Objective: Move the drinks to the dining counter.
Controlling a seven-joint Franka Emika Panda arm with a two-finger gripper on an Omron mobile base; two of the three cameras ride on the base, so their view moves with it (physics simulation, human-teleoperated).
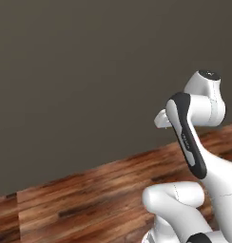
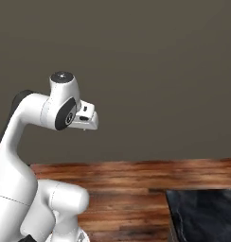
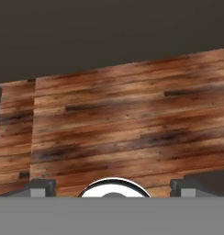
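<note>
Dining counter (image 2: 202,215), glossy black white-veined marble with a squared corner, sits at five o'clock on streaky wooden planks (image 3: 132,124), the empty gripper (image 3: 113,187) spread wide.

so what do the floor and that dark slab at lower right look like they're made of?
Reddish-brown plank floor: looks like wood, with dark grain streaks and plank seams, and a low sheen. Black slab with pale veins: looks like polished marble or similar stone, though only its corner shows. The open fingers look like dark matte plastic or rubber; hard to say which.
</note>
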